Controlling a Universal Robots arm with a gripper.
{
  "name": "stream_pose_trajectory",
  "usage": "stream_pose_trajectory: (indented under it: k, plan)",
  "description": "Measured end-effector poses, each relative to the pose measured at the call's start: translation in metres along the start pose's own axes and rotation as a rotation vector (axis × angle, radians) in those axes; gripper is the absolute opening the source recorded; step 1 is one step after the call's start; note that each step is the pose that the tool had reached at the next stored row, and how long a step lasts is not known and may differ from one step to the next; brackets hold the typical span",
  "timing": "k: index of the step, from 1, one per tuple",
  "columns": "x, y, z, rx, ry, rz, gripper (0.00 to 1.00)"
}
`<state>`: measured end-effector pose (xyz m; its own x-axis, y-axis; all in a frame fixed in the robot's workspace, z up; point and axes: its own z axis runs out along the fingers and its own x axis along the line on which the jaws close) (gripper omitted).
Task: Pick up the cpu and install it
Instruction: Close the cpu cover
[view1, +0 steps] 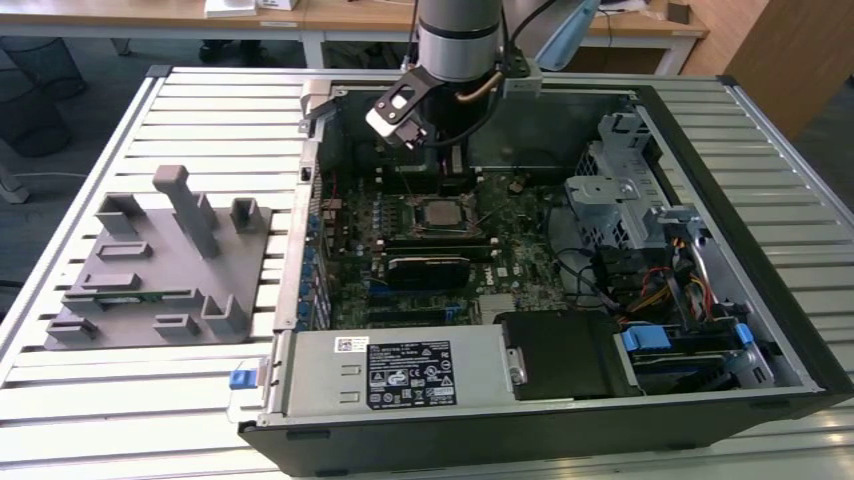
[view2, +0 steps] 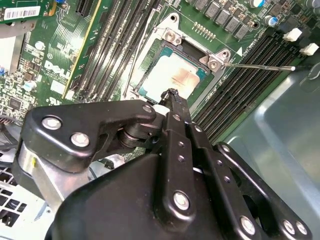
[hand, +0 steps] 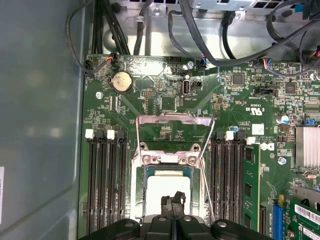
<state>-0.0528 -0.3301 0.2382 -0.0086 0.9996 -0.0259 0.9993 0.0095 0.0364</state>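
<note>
The cpu (view2: 172, 77) lies flat in the motherboard socket, its silvery top facing up; in the first wrist view the cpu (hand: 167, 187) is partly covered by the fingertips. The socket's metal load plate (hand: 175, 131) stands swung open and its thin lever (view2: 260, 66) sticks out to one side. My gripper (view2: 172, 95) hangs just above the cpu with its black fingers pressed together and nothing between them. From outside, the gripper (view1: 451, 170) sits inside the open computer case, above the socket (view1: 441, 213).
Memory slots (hand: 107, 180) flank the socket on both sides. A grey fixture block (view1: 160, 260) with a green memory stick (view1: 140, 295) stands on the exterior view's left. The power supply (view1: 387, 370), a drive cage (view1: 627, 200) and cables (view1: 641, 280) crowd the case.
</note>
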Motion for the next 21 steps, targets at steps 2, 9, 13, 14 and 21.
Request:
stream_pose_trajectory:
  k: [2, 9, 13, 14, 21]
  plan:
    - [0.0000, -0.0002, -0.0004, -0.0001, -0.0001, 0.000, 0.11]
    - [-0.0001, -0.0007, -0.0020, -0.0010, 0.0001, 0.000, 0.11]
    - [-0.0001, -0.0009, -0.0027, -0.0015, 0.0002, 0.000, 0.11]
    - [-0.0001, -0.0010, -0.0032, -0.0018, 0.0002, 0.000, 0.11]
    - [-0.0001, -0.0015, -0.0042, -0.0024, 0.0005, 0.000, 0.11]
